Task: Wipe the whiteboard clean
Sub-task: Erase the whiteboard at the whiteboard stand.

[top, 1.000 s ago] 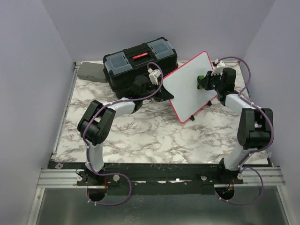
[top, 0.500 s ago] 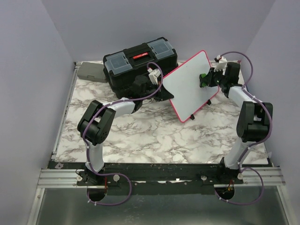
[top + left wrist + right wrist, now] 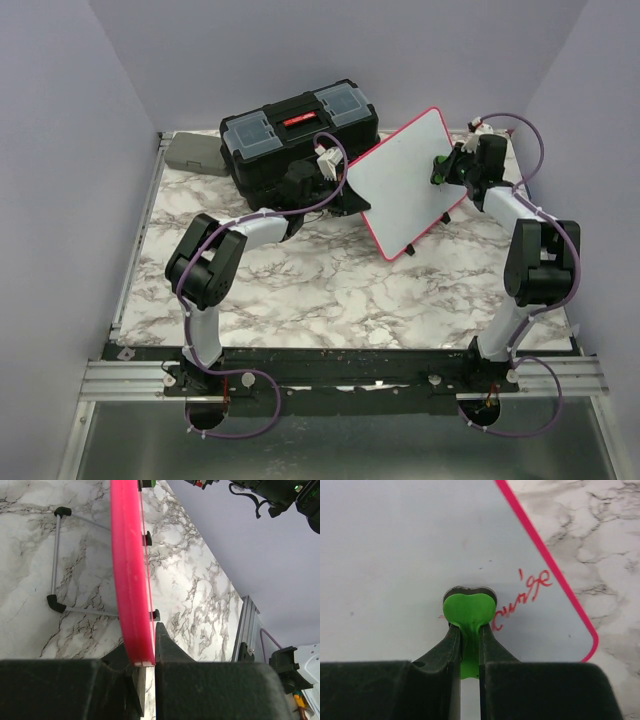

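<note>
Top external view takes in one whiteboard [image 3: 405, 180], one black toolbox [image 3: 298, 135], one small grey box [image 3: 193, 153] and two arms on the marble table [image 3: 300, 290]. The whiteboard stands propped and tilted at the far right of the table, just beside the toolbox. Its long side runs diagonally from the table's middle toward the far right corner, and its white face is turned up and toward the right arm. From the left wrist, the left gripper [image 3: 145, 647] has its fingers pressed onto the board's pink frame, with one wire stand [image 3: 57, 565] behind it. The right gripper [image 3: 469, 630] pinches one green pad [image 3: 469, 611] at the white face, just left of a single red scribbled word [image 3: 522, 597]. Whether the pad actually touches the board I cannot quite tell.
</note>
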{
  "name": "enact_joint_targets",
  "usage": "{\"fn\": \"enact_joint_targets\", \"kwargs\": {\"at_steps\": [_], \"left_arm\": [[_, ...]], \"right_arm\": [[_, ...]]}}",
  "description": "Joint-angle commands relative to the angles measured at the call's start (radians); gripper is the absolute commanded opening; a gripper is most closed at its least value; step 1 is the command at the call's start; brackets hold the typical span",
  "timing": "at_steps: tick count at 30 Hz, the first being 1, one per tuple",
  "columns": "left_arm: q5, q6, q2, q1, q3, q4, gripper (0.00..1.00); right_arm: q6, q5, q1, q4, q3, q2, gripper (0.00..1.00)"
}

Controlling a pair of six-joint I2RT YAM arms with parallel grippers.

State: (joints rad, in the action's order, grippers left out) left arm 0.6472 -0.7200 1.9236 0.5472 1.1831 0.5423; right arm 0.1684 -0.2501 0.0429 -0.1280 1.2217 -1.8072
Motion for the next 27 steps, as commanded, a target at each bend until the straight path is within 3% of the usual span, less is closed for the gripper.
{"fn": "enact_joint_targets", "kwargs": {"at_steps": [1,3,7,9,11,14,18,21,27], "left_arm": [[0.147,-0.005,0.008,0.034,-0.008,-0.018,0.00],[0.149,-0.006,0.009,0.034,-0.007,-0.019,0.00],[0.150,-0.007,0.009,0.033,-0.005,-0.018,0.00],[0.150,-0.007,0.010,0.034,-0.004,-0.018,0.00],[0.149,-0.009,0.011,0.033,-0.004,-0.016,0.00],[0.148,-0.012,0.014,0.033,-0.006,-0.012,0.00],[0.147,-0.016,0.014,0.033,-0.007,-0.007,0.00],[0.145,-0.020,0.014,0.035,-0.008,-0.002,0.00],[0.146,-0.025,0.016,0.036,-0.005,0.005,0.00]], "right_arm": [[0.035,0.113,0.018,0.003,0.002,-0.050,0.01],[-0.002,0.028,0.018,0.007,0.001,-0.052,0.01],[-0.235,-0.394,0.017,0.155,0.036,-0.098,0.01],[-0.343,-0.508,0.003,0.251,0.047,-0.118,0.01],[-0.403,-0.520,-0.003,0.241,0.009,-0.096,0.01],[-0.387,-0.448,-0.003,0.097,-0.076,-0.034,0.01],[-0.217,-0.139,-0.002,-0.114,-0.165,0.022,0.01],[-0.204,-0.031,0.001,-0.053,-0.132,-0.007,0.01],[-0.345,-0.164,0.021,0.123,-0.075,-0.074,0.01]]}}
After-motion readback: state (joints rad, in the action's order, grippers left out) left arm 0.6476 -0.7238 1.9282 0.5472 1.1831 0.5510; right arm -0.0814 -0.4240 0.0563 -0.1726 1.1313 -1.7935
